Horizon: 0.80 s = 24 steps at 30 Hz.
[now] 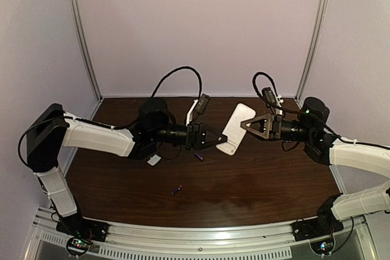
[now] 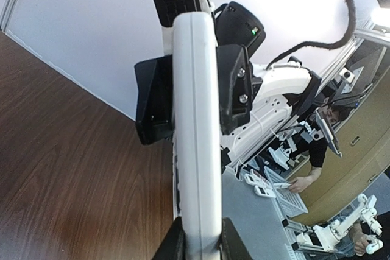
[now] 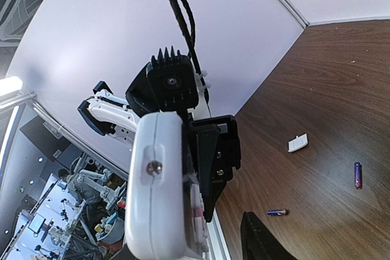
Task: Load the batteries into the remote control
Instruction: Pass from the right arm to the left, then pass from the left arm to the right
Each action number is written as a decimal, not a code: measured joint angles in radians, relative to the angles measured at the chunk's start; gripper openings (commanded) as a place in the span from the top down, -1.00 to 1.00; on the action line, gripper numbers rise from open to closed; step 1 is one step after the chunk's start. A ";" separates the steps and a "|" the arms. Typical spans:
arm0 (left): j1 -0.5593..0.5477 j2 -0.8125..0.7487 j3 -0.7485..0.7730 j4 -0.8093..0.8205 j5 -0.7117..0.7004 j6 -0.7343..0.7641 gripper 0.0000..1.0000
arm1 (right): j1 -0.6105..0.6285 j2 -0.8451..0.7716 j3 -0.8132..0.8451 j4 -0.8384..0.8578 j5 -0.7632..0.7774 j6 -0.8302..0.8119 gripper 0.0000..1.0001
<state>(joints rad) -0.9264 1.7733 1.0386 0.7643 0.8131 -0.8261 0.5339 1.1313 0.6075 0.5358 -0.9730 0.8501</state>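
The white remote control (image 1: 237, 127) hangs in the air between the two arms. My left gripper (image 1: 219, 139) is shut on its lower end. In the left wrist view the remote (image 2: 195, 120) shows edge-on, with the fingers (image 2: 173, 245) pressed on both faces. My right gripper (image 1: 245, 125) is open around the remote's other end. One of its fingers (image 3: 262, 242) stands clear of the remote (image 3: 158, 193), and the other finger is hidden. Two purple-blue batteries lie on the table: one battery (image 1: 198, 156) (image 3: 358, 175) below the left gripper and another battery (image 1: 177, 189) (image 3: 277, 212) nearer the front.
A small white cover piece (image 1: 154, 160) (image 3: 298, 143) lies on the brown table (image 1: 274, 181) under the left forearm. A metal rail (image 1: 201, 232) runs along the near edge, and lilac walls close the back and sides.
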 measured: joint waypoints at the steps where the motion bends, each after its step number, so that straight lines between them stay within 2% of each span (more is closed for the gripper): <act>1: 0.000 0.005 -0.005 0.035 -0.006 -0.022 1.00 | 0.000 0.000 -0.003 0.015 0.008 0.011 0.16; 6: 0.000 0.023 -0.023 0.152 -0.026 -0.103 1.00 | 0.000 0.003 -0.006 0.093 0.034 0.057 0.19; 13: 0.001 0.038 -0.026 0.211 -0.032 -0.153 1.00 | 0.010 0.053 -0.006 0.196 0.037 0.124 0.20; 16: 0.002 0.045 -0.026 0.215 -0.034 -0.161 1.00 | 0.019 0.074 -0.006 0.212 0.037 0.134 0.41; 20: 0.004 0.051 -0.029 0.214 -0.039 -0.169 1.00 | 0.027 0.083 -0.006 0.224 0.036 0.145 0.79; 21: 0.004 0.053 -0.029 0.214 -0.041 -0.175 0.97 | 0.027 0.083 -0.006 0.222 0.040 0.138 0.87; 23: 0.004 0.053 -0.029 0.208 -0.048 -0.192 0.55 | 0.026 0.087 -0.006 0.210 0.046 0.121 1.00; 24: 0.005 0.053 -0.029 0.206 -0.048 -0.193 0.36 | 0.026 0.087 -0.006 0.206 0.049 0.114 1.00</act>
<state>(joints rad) -0.9218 1.8263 1.0096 0.9707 0.7654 -1.0195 0.5598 1.2182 0.6010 0.7422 -0.9237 0.9646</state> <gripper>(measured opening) 0.156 0.155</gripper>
